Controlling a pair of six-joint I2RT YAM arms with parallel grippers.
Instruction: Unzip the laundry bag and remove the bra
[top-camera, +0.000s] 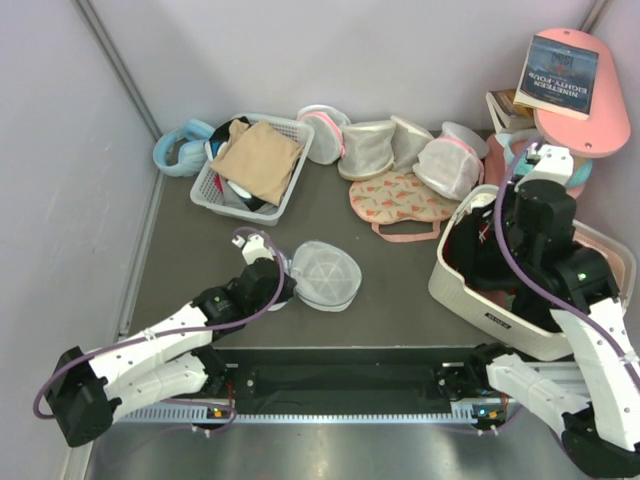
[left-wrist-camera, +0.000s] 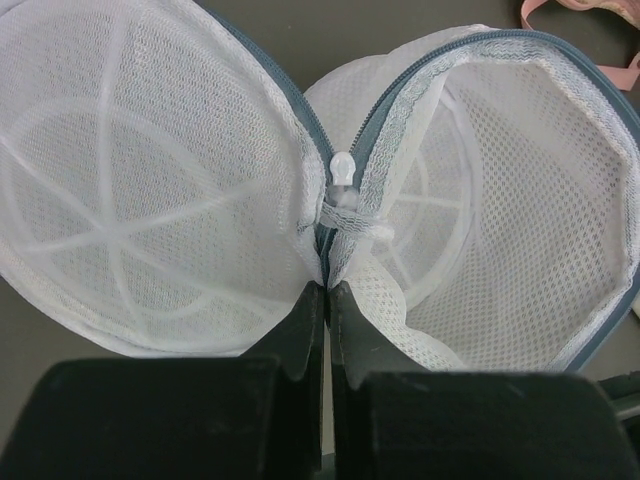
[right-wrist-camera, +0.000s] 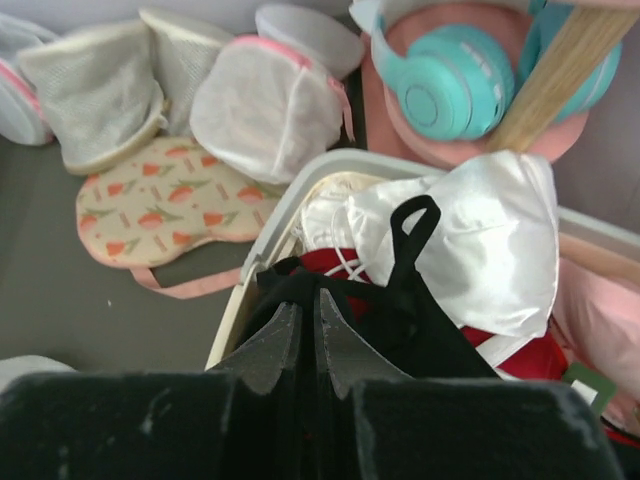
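The round white mesh laundry bag (top-camera: 325, 275) lies unzipped on the dark table, its two halves spread apart and showing empty in the left wrist view (left-wrist-camera: 150, 200). My left gripper (left-wrist-camera: 327, 285) is shut on the bag's mesh edge just below the white zipper pull (left-wrist-camera: 342, 170); it also shows in the top view (top-camera: 283, 283). My right gripper (right-wrist-camera: 308, 297) is shut on the black bra (right-wrist-camera: 440, 330) and holds it over the white bin (right-wrist-camera: 270, 225) at the right. A red garment (right-wrist-camera: 330, 262) and white cloth (right-wrist-camera: 470, 230) lie in the bin under it.
A white slatted basket (top-camera: 215, 195) with tan cloth stands back left. Pink-trimmed mesh bags (top-camera: 450, 165) and a patterned pouch (top-camera: 400, 200) lie at the back. A pink shelf (top-camera: 590, 130) with a book and teal headphones (right-wrist-camera: 450, 85) stands back right.
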